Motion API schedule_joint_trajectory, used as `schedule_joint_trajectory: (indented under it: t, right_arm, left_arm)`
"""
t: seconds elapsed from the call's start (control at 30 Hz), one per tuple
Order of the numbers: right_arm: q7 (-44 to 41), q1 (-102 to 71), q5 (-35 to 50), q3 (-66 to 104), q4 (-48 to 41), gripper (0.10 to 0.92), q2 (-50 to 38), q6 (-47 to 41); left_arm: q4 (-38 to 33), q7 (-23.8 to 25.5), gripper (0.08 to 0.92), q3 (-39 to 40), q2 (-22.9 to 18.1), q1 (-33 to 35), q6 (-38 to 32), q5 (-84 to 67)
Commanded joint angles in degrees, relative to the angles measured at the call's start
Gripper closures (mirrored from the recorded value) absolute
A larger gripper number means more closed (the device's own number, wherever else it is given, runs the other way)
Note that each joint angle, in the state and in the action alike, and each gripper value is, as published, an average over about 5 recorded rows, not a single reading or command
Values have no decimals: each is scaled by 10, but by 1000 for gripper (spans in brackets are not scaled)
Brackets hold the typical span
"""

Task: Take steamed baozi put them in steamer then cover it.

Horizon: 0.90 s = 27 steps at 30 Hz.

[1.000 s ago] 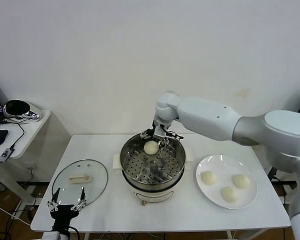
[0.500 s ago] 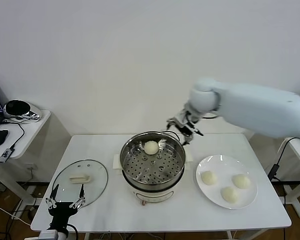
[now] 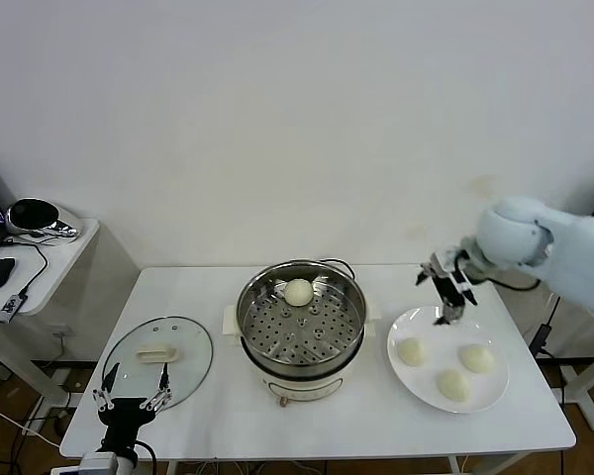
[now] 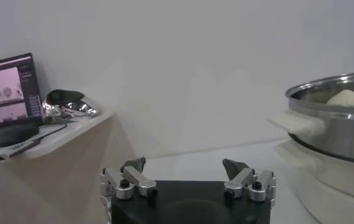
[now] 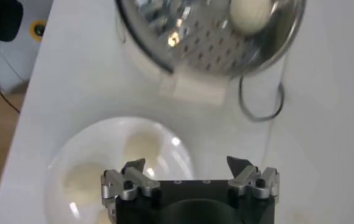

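Note:
The steamer stands mid-table with one steamed baozi on its perforated tray at the back. Three more baozi lie on a white plate to the right. My right gripper hangs open and empty above the plate's back-left edge. In the right wrist view the gripper sits over the plate, with a baozi just below it and the steamer farther off. My left gripper stays open at the table's front left; in its wrist view the gripper is empty.
A clear glass lid with a white handle lies flat at the front left, just beyond my left gripper. The steamer's cord loops behind the pot. A side table with a laptop and mouse stands to the left.
My right gripper has left the back of the steamer, where a baozi now rests, and swung right to above the plate. The left arm has stayed put.

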Motion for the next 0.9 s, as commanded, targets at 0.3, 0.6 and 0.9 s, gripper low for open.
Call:
schedule_joint_trajectory:
  t: [0.3,0.6,0.9]
  right_arm:
    - [8,-257,-111,166,-105,203,26,24]
    - [13,-287,-110,193,-155,203,86,38]
    - [23,-295,-117,206,-204,203,135,49]
  left_arm:
    - [-1,0,177,-10,-5,7,0,2]
    - [1,1,177,-16,-5,8,0,2]
    - [7,1,177,-19,-4,6,-1,1]
